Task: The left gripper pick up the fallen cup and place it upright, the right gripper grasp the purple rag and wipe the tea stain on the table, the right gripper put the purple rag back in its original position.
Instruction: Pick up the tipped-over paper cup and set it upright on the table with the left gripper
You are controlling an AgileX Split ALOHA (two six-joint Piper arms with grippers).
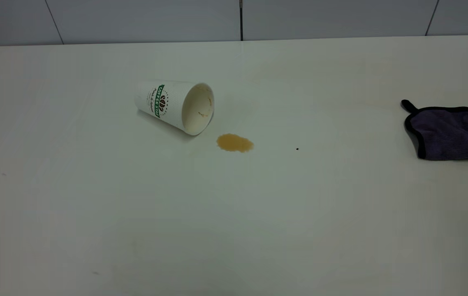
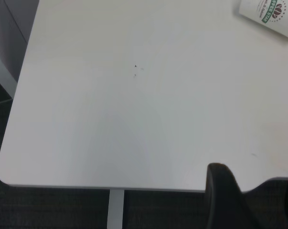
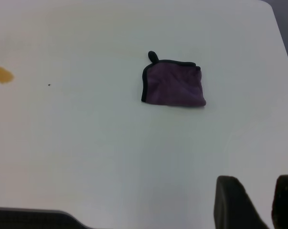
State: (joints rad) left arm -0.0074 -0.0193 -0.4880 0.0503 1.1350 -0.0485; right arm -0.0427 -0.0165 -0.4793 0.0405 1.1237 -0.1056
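Starting with the cup [image 1: 175, 106], we see it lying on its side on the white table [image 1: 234, 230], toward the left of centre in the outside view, its mouth turned toward the tea stain [image 1: 235, 142] that sits just beside the rim. Neither arm shows in that outside view, so both sit back from the work. In its own wrist view the left gripper [image 2: 256, 200] hangs past the table's near edge, well apart from the cup [image 2: 270, 14], with its two dark fingers standing apart and nothing between them. The right gripper [image 3: 256, 202] hovers over the table, its fingers spread with a gap and nothing held, well apart from the purple rag [image 3: 175, 86], which lies flat near the right side of the table.

We judge that nothing of the task is done yet, and the cup comes first. To do it well, we bring the left gripper across the cup's body rather than its mouth, closing gently, since thin paper will likely crush. We keep the rim off the stain as we tip it up, and set it down clear of the puddle so the rag has room to wipe.
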